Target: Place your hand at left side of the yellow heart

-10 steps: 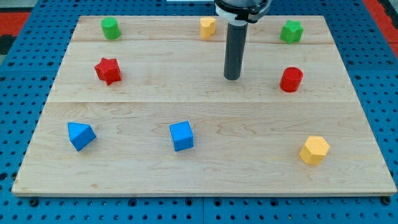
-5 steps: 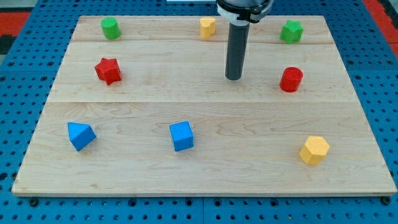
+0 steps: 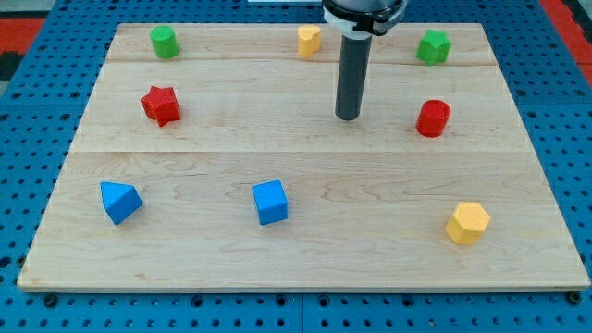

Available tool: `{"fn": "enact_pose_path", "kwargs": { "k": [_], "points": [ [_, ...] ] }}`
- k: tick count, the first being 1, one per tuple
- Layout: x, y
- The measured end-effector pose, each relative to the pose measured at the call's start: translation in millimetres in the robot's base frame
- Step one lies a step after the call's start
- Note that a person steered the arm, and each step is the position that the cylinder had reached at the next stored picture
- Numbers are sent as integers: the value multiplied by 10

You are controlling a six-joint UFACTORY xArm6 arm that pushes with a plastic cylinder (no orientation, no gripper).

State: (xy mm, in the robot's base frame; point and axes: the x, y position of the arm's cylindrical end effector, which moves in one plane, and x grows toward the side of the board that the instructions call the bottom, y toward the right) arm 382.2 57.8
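in the camera view, my tip (image 3: pixel 348 117) rests on the wooden board (image 3: pixel 305 259) in its upper middle part, touching no block; it is a plain rod with no jaws, so nothing about it opens, closes or clamps. the yellow heart (image 3: pixel 309 40) sits near the view's top edge of the board, up and to the view's left of my tip and clearly apart from it (its heart shape is hard to make out at this size). a red cylinder (image 3: pixel 433 118) stands to the view's right of my tip at about the same height. a green block (image 3: pixel 433 46) is at top right, a green cylinder (image 3: pixel 165 42) at top left, a red star (image 3: pixel 160 104) below that. lower down lie a blue triangle (image 3: pixel 120 202), a blue cube (image 3: pixel 270 202) and a yellow hexagon (image 3: pixel 467 223) at bottom right.
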Motion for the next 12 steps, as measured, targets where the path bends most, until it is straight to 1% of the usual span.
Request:
{"fn": "enact_pose_path", "kwargs": {
  "k": [1, 2, 3, 6, 7, 8, 9, 12],
  "points": [
    [208, -546],
    [388, -881],
    [469, -1150],
    [469, -960],
    [427, -842],
    [291, -735],
    [213, -717],
    [200, -645]
  ]
}}
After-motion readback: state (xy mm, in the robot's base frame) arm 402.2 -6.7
